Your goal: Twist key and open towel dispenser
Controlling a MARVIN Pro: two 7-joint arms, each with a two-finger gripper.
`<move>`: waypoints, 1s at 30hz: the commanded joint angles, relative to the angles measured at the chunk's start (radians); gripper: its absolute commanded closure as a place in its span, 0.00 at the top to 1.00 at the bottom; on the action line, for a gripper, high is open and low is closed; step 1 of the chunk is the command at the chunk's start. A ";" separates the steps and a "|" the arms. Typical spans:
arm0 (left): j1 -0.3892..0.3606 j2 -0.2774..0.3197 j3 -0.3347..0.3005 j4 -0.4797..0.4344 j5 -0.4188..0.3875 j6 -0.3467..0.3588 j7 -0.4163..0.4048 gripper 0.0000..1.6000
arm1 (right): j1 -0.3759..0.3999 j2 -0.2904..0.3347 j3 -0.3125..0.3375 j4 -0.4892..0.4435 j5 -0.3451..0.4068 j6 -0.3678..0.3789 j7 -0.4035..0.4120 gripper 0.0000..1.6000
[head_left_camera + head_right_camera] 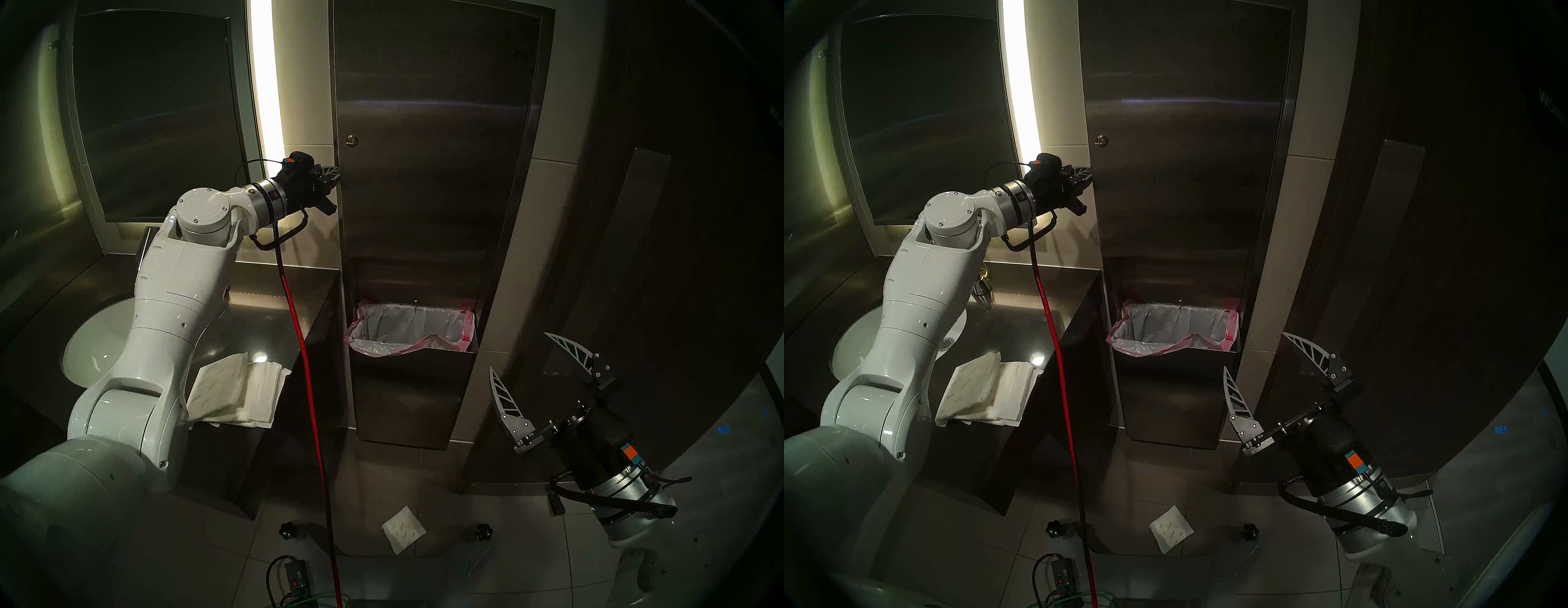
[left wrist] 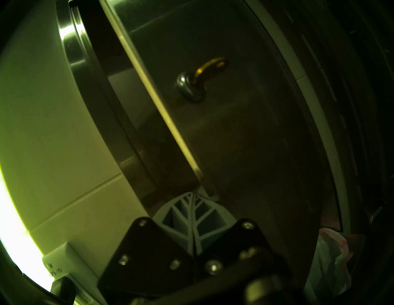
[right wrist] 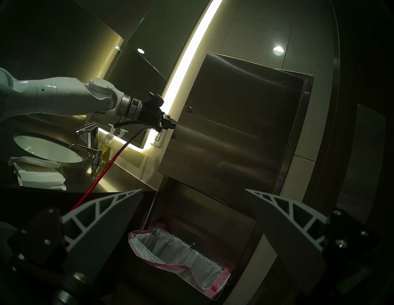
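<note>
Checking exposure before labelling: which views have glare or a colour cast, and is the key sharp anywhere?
Head views: dim, the light strip blown out. Left wrist: green cast, glare at lower left, the key large but soft. Right wrist: bright strip, the key a speck.

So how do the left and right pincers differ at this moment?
The left pincer is shut, fingers pressed together; the right pincer stands wide open. The left is up at the door edge of the towel dispenser, below the key; the right hangs low, away from it. Both hold nothing and share the same white ribbed fingers.
</note>
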 commanded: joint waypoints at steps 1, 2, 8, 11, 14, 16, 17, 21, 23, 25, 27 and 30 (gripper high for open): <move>0.009 0.010 0.065 -0.123 -0.102 -0.016 -0.128 0.00 | 0.003 0.003 0.000 -0.013 0.001 -0.001 0.001 1.00; 0.011 0.017 0.071 -0.123 -0.116 -0.018 -0.132 0.00 | 0.003 0.002 0.000 -0.013 0.001 -0.001 0.001 1.00; 0.044 0.083 0.089 -0.199 -0.206 0.007 -0.243 0.00 | 0.001 0.002 0.000 -0.013 0.001 0.000 0.001 1.00; 0.051 0.115 0.103 -0.221 -0.268 0.022 -0.290 0.00 | 0.000 0.002 0.000 -0.013 0.000 0.001 0.001 1.00; 0.045 0.152 0.124 -0.233 -0.330 0.044 -0.353 0.00 | 0.000 0.002 0.001 -0.013 0.001 0.001 0.001 1.00; 0.037 0.176 0.145 -0.232 -0.370 0.058 -0.390 0.00 | 0.000 0.003 0.001 -0.013 0.001 0.002 0.001 1.00; 0.028 0.185 0.154 -0.224 -0.390 0.064 -0.424 0.00 | 0.000 0.003 0.001 -0.013 0.001 0.002 0.002 1.00; 0.008 0.200 0.173 -0.206 -0.424 0.067 -0.480 0.00 | 0.000 0.003 0.001 -0.013 0.002 0.002 0.002 1.00; -0.004 0.199 0.179 -0.187 -0.440 0.067 -0.518 0.00 | 0.000 0.004 0.001 -0.013 0.002 0.003 0.002 1.00; -0.014 0.195 0.177 -0.163 -0.455 0.067 -0.558 0.00 | 0.001 0.004 0.001 -0.013 0.002 0.003 0.002 1.00; -0.021 0.189 0.172 -0.145 -0.451 0.067 -0.590 0.00 | 0.001 0.004 0.001 -0.013 0.002 0.003 0.002 1.00; -0.016 0.185 0.165 -0.134 -0.435 0.070 -0.566 0.00 | 0.001 0.004 0.001 -0.013 0.002 0.003 0.002 1.00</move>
